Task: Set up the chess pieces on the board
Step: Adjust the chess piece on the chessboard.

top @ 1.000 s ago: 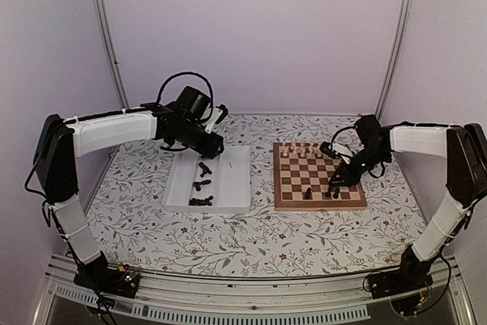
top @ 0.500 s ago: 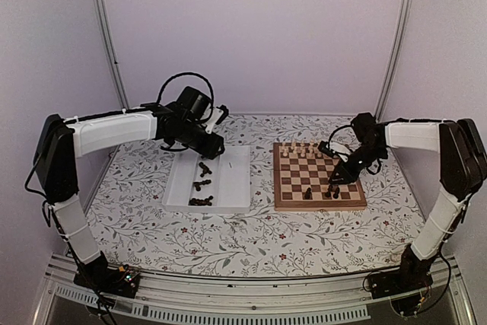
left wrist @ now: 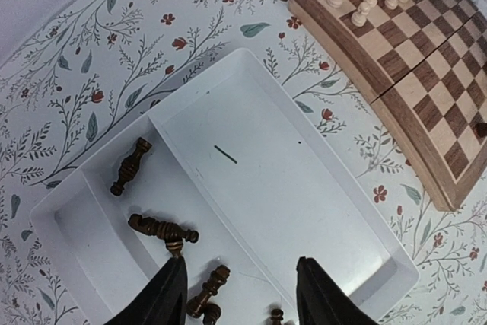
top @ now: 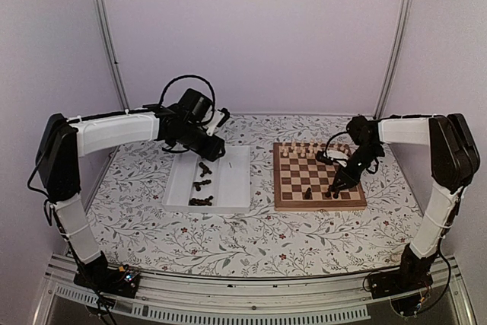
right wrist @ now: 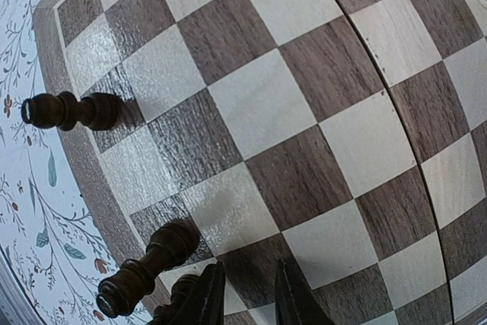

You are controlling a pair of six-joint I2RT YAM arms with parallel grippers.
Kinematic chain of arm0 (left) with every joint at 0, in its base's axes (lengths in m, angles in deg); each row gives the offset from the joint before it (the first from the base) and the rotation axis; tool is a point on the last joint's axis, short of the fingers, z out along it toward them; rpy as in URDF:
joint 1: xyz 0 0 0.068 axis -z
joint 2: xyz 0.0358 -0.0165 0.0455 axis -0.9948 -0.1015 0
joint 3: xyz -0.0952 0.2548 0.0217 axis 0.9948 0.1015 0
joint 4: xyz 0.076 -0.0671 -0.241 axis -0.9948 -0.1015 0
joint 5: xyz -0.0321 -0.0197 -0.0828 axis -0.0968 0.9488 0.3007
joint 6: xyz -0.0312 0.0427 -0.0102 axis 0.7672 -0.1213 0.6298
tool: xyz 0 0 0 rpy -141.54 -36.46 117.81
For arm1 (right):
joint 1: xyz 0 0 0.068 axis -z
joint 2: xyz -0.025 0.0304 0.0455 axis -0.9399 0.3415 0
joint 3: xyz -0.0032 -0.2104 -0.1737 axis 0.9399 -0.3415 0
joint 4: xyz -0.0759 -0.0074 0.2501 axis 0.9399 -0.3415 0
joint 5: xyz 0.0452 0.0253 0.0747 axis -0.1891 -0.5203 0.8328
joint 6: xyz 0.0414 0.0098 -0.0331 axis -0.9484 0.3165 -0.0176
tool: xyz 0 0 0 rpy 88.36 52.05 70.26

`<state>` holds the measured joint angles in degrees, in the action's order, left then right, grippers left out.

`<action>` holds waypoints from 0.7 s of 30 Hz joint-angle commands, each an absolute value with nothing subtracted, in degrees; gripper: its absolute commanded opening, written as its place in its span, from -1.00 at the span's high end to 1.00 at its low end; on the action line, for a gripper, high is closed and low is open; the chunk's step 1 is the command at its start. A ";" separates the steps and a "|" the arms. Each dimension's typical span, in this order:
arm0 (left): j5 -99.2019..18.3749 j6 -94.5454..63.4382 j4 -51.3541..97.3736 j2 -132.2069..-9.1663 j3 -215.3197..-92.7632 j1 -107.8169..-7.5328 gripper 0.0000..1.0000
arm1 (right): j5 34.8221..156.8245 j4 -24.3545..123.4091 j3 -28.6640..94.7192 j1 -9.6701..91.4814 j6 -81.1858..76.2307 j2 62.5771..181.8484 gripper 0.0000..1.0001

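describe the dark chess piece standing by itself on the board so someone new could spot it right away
Start at the wooden chessboard, right of the white tray, and look along its near edge, opposite the pale pieces. The dark piece stands alone toward the tray side, while the two other dark pieces huddle by the right claw.

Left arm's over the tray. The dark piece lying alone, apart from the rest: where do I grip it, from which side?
Grip the lone piece at its narrow waist, coming straight down with the left gripper. It lies on its side in the tray, clear of the other pieces, so close across its long axis.
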<state>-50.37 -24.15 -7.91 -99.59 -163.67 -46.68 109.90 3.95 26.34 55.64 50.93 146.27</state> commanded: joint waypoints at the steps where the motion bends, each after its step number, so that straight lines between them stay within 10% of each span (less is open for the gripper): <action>1: -49.62 -24.85 -8.50 -100.13 -163.43 -46.64 -0.02 | 110.45 1.75 26.86 54.37 52.70 147.44 0.50; 21: -49.11 -24.67 -8.84 -101.26 -163.43 -46.65 -0.01 | 110.43 1.67 27.41 52.65 52.70 149.32 0.53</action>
<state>-49.78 -24.15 -8.33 -100.49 -163.65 -46.68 111.19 2.75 27.50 53.06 52.19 147.46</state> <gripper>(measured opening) 0.508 0.238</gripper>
